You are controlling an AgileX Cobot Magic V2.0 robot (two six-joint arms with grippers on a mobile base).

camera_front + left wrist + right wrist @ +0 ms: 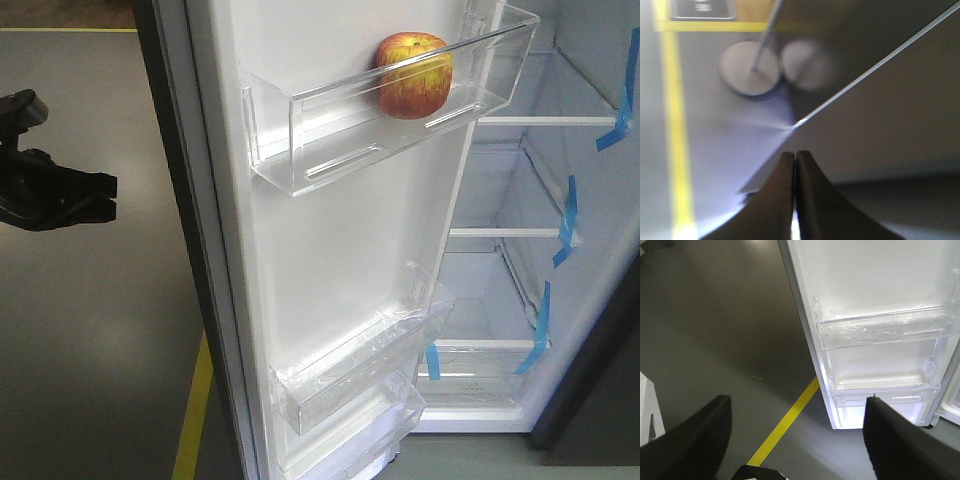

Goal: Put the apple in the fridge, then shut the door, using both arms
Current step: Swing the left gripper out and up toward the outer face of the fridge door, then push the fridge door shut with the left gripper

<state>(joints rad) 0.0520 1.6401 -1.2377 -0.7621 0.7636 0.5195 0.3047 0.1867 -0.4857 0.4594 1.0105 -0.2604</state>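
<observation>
While the apple sat in the top clear bin of the fridge on its open door, the left hand was pressed closed on nothing and the right hand gaped wide, empty.

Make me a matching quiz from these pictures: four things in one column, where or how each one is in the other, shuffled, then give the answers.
Things:
1. apple
2. left gripper
3. right gripper
4. door

States or places:
a. jaws wide apart
b. standing open, white inside showing
c. sitting in the upper door bin
d. jaws together

Pairs: 1-c, 2-d, 3-a, 4-b
</observation>
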